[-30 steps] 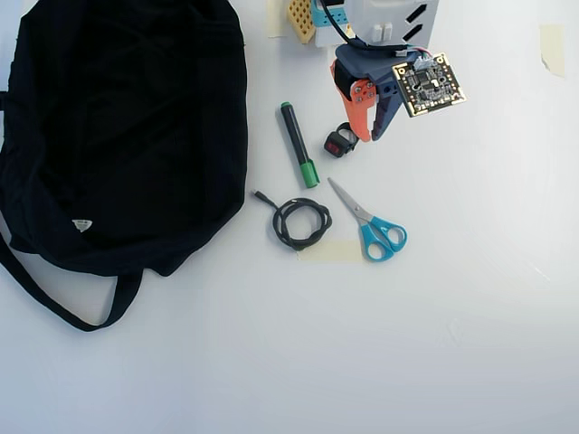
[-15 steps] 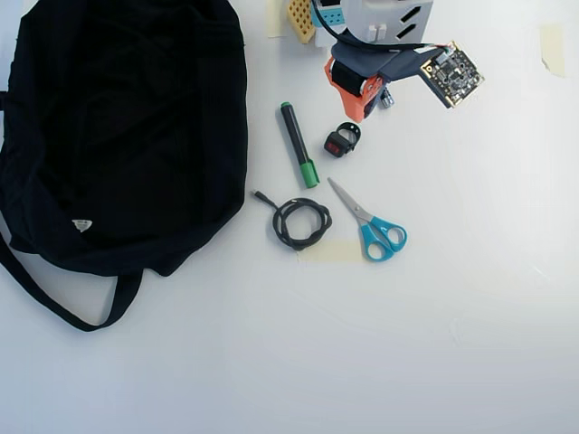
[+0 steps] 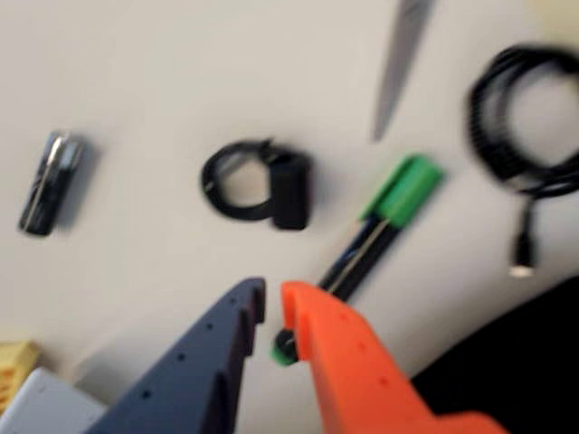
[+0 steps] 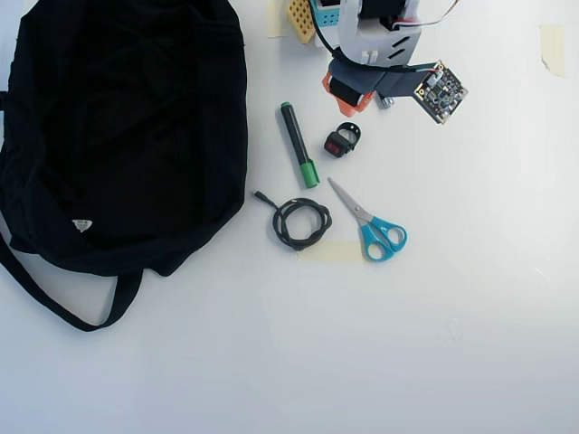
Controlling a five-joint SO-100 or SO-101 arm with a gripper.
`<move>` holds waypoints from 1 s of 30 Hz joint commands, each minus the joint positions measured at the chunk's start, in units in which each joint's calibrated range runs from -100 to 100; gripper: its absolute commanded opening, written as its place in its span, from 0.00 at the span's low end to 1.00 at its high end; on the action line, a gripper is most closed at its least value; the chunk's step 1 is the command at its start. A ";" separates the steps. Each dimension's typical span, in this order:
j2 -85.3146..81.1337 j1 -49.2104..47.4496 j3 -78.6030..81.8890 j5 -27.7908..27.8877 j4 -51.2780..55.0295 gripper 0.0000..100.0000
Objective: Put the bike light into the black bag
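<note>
We see the bike light [image 3: 262, 185] lying on the table just ahead of our gripper [image 3: 271, 303], whose fingertips stand nearly together, holding nothing. A green marker [image 3: 380, 226] runs beside the orange finger, and the black bag [image 4: 118, 136] sits well off to that marker's side.

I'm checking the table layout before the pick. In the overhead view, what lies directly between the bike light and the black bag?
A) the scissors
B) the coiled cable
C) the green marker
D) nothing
C: in the overhead view the green marker lies on the table between the bike light and the black bag; the scissors and coiled cable lie lower down.
</note>
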 commanded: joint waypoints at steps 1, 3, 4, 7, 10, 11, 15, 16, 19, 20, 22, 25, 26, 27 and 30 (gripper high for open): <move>-1.11 0.09 2.57 -0.06 -0.63 0.02; -1.11 0.02 3.83 0.04 -0.71 0.02; -1.11 0.02 4.28 0.15 -0.80 0.02; -1.11 0.02 6.53 0.41 -4.42 0.02; -1.11 0.09 9.67 0.46 -10.36 0.03; -1.11 0.09 10.57 0.46 -12.51 0.03; -1.11 0.02 13.62 0.46 -18.46 0.04; -1.11 0.02 14.16 0.46 -19.40 0.05; -1.03 0.09 15.69 0.36 -21.38 0.16; -0.95 0.09 15.87 0.36 -21.38 0.19; -0.37 0.09 16.05 0.04 -21.81 0.23; 1.79 0.09 15.96 -0.01 -21.81 0.27; 2.54 0.09 15.78 -0.01 -21.81 0.28; 3.37 0.09 15.51 -0.01 -21.81 0.28; 4.61 0.17 14.97 0.36 -21.90 0.29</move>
